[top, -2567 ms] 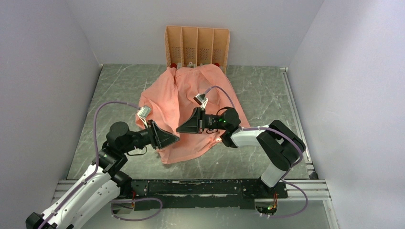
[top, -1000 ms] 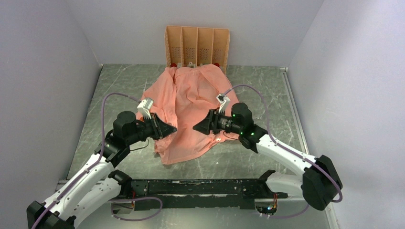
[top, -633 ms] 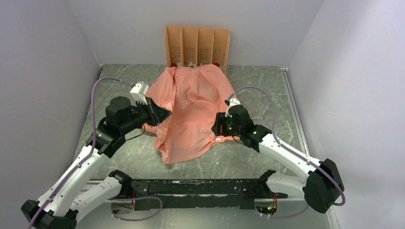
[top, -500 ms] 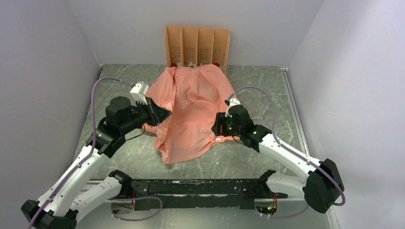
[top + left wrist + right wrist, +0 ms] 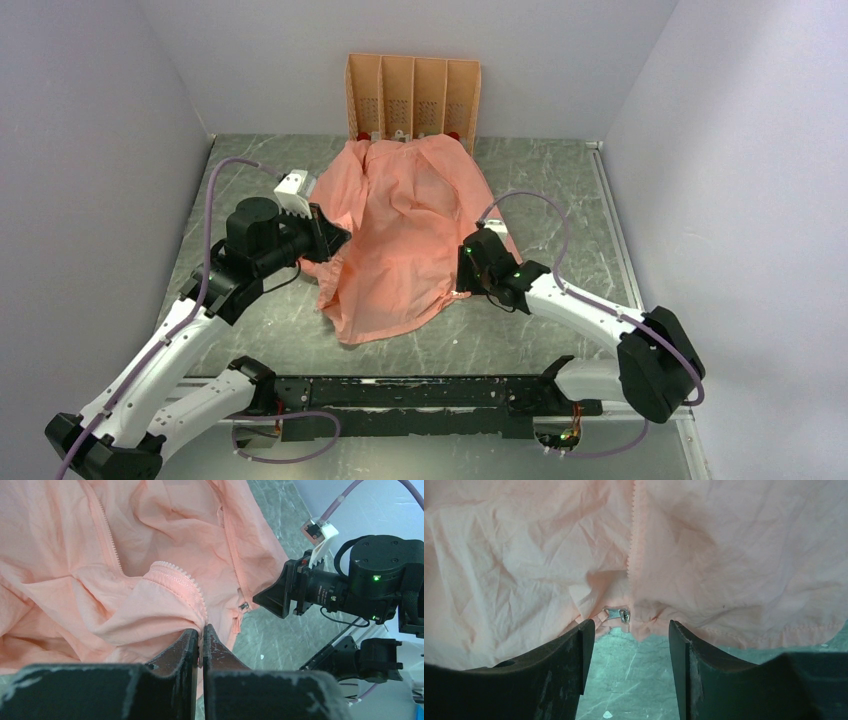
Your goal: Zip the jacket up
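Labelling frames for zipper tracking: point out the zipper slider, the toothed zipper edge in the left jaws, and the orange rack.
zipper slider [image 5: 616, 614], right wrist view, metal body.
toothed zipper edge [image 5: 182, 582], left wrist view, raised fold of teeth.
orange rack [image 5: 398, 95], top view, perforated slot panel.

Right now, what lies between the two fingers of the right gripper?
In the right wrist view, the jacket's metal zipper slider sits at the hem, level with the right gripper's open fingertips; nearer the wrist, only bare table.
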### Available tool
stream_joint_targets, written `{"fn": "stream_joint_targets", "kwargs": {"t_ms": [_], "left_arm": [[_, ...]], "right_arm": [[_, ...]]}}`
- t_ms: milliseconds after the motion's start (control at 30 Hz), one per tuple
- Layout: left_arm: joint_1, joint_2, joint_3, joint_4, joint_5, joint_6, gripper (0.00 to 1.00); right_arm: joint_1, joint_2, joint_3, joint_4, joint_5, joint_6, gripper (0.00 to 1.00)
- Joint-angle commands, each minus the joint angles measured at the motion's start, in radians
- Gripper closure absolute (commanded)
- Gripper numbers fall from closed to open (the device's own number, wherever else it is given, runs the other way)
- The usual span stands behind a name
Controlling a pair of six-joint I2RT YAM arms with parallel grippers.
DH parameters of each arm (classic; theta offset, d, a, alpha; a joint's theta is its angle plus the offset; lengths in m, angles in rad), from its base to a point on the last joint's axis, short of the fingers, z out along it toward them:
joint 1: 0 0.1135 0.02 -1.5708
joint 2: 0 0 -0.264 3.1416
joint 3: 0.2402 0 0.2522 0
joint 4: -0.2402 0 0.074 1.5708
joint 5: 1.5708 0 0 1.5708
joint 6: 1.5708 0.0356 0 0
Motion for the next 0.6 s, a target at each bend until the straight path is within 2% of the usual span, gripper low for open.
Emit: {"fn": "stream_joint_targets", "kwargs": {"t_ms": [0,333,567], "left_arm": [[0.012,-0.006,-0.01,0.01,-0.028,0.036,0.92],[0.014,-0.014,-0.058,0.03,-0.033,0.044,0.92],[0.015,-0.02,-0.075,0.032,-0.036,0.047,0.92]], "right_arm": [[0.014,0.031,-0.009,0.017,0.036,0.041,0.41],[0.053,0.124,0.016,0.011,0.12,0.076,0.41],[0.064,0.157,0.021,0.017,0.155,0.092,0.49]]}}
